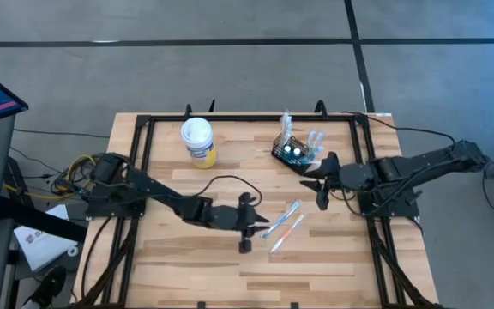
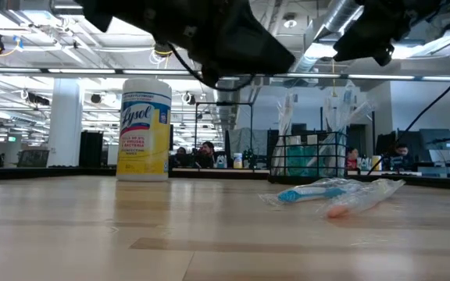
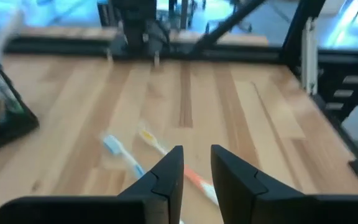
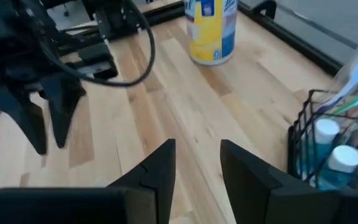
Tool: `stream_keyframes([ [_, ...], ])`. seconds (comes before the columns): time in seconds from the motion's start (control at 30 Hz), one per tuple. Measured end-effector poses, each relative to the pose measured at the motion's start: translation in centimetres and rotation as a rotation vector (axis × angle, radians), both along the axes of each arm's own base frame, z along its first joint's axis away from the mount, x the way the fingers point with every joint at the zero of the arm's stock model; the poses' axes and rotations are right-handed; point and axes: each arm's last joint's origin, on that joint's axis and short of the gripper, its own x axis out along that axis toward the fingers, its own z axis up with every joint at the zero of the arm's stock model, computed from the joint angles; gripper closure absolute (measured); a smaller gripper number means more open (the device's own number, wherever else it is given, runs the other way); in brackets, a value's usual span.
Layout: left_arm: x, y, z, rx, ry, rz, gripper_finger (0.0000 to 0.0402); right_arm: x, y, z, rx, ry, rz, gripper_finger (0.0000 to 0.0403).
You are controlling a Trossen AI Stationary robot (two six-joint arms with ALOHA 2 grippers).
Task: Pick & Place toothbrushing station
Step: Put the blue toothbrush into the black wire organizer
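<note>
The black wire-mesh caddy (image 1: 296,151) stands on its base at the table's far right and holds bottles and wrapped brushes; it also shows in the low view (image 2: 311,153) and the right wrist view (image 4: 319,140). Two wrapped toothbrushes, one blue (image 1: 286,214) and one orange (image 1: 289,233), lie flat on the table's middle. My left gripper (image 1: 256,225) hovers open and empty just left of them; in the left wrist view (image 3: 196,167) they lie under and beyond its fingers. My right gripper (image 1: 317,190) hovers open and empty near the caddy's near side (image 4: 196,163).
A yellow canister with a white lid (image 1: 198,142) stands upright at the far middle-left. A black frame (image 1: 144,129) runs along the table's edges. Bare wood lies near the table's front edge (image 1: 247,275).
</note>
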Motion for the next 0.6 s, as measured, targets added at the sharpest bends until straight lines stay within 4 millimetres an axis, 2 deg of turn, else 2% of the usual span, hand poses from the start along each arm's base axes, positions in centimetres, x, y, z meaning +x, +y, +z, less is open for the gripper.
stream_keyframes([
  [0.3, 2.7, 0.5, -2.3, -0.037, 0.22, 0.057, 0.0315, 1.5, 1.3, -1.5, -0.01, 0.069, 0.019, 0.0286],
  [0.6, 5.2, 0.8, -5.1, -0.12, 0.286, 0.021, 0.029, 2.7, 1.8, -2.9, -0.002, 0.127, 0.006, 0.0286],
])
